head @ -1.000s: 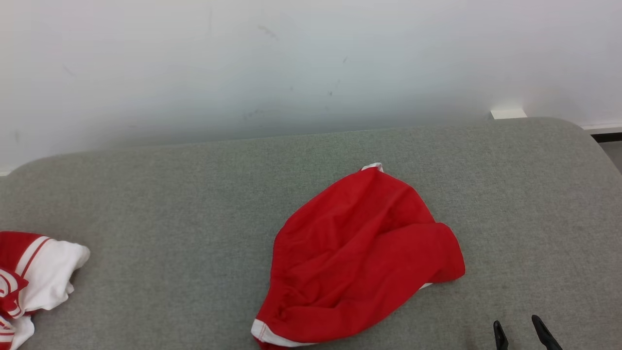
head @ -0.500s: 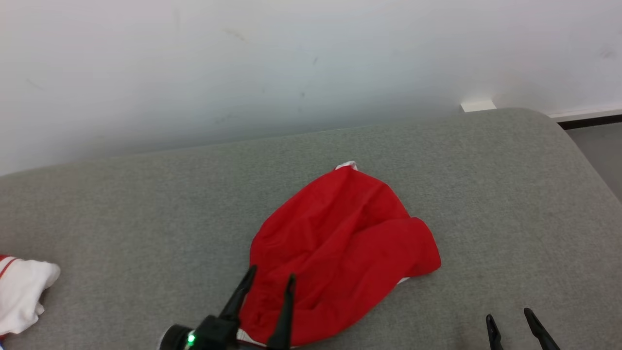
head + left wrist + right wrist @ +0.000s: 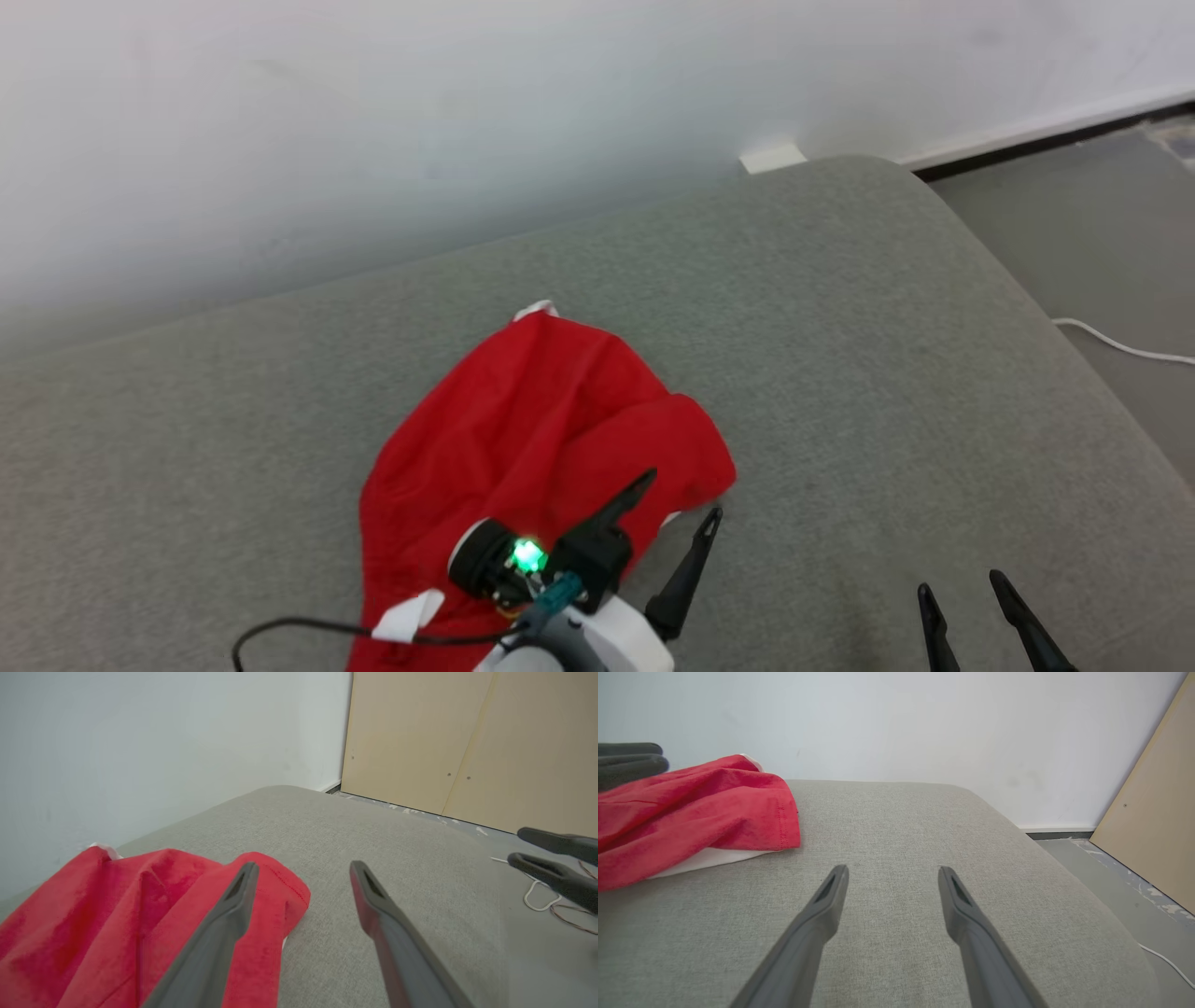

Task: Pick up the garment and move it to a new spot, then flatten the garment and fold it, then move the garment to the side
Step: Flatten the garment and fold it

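Head view: the camera has swung right across the grey padded surface [image 3: 840,327], and meanwhile the left end effector [image 3: 681,495] has slid in over the near right corner of the red garment [image 3: 523,420], jaws wide, while the right end effector [image 3: 961,584] waits open at the lower right. Left wrist view: one finger lies over the red cloth, the other over bare grey, nothing pinched yet, so the pick-up looks about to start. Right wrist view: open fingers over bare padding, with the garment crumpled off to their left, not yet lifted.
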